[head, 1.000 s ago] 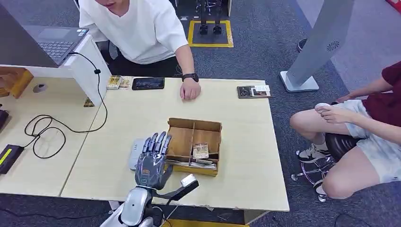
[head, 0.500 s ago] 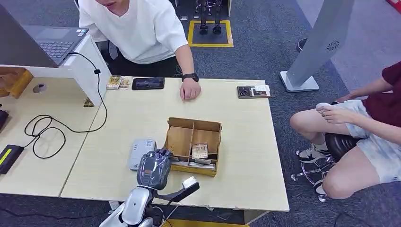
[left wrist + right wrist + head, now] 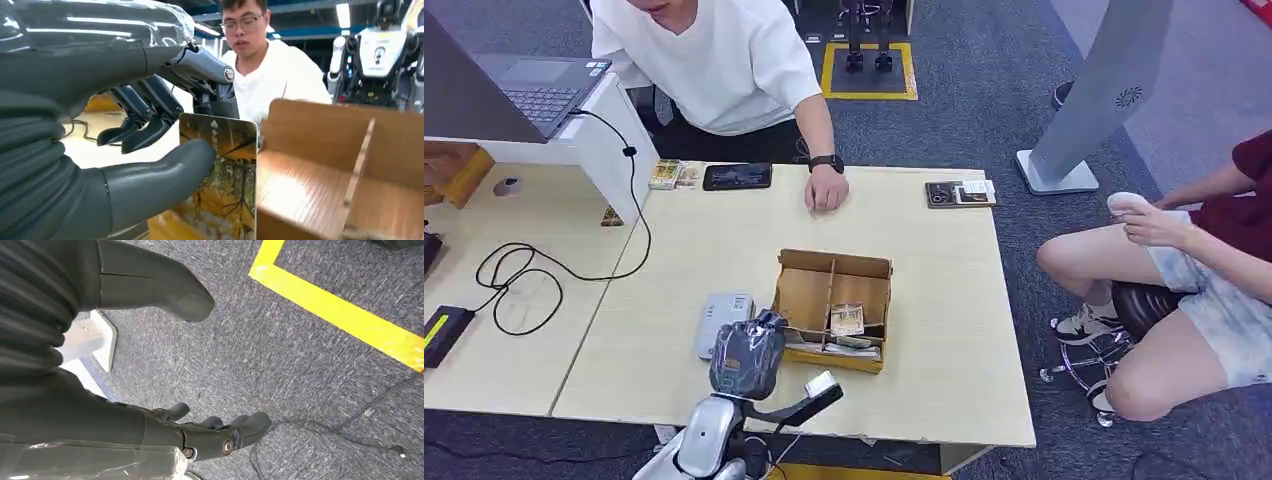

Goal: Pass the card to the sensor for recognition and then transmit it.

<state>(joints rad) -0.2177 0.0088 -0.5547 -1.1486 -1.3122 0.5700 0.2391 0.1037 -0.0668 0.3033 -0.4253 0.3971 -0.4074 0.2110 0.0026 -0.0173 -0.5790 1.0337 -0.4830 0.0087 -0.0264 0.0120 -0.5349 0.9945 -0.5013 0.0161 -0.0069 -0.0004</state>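
Note:
My left hand [image 3: 747, 356] hovers at the front left corner of the brown cardboard box [image 3: 834, 290], fingers curled down. In the left wrist view the thumb [image 3: 160, 181] and darker fingers [image 3: 142, 131] pinch a card [image 3: 227, 190] printed with autumn trees, standing upright against the box's wall [image 3: 320, 135]. The grey-white sensor [image 3: 722, 320] lies flat on the table just left of the box, partly hidden by my hand. Another card [image 3: 849, 318] lies in the box's right compartment. My right hand [image 3: 210, 436] hangs over the grey carpet with its fingers apart and holds nothing.
A person in a white shirt leans over the far edge, one hand [image 3: 827, 190] on the wooden table [image 3: 704, 240]. A phone [image 3: 737, 176] and a small dark case [image 3: 961, 193] lie at the back. Cables [image 3: 524, 280] and a laptop [image 3: 544, 85] are left; a seated person [image 3: 1184, 260] is right.
My left hand's fingers, stretched out a second ago, have curled down at the box's front left corner. The seated person at the right has lifted a hand.

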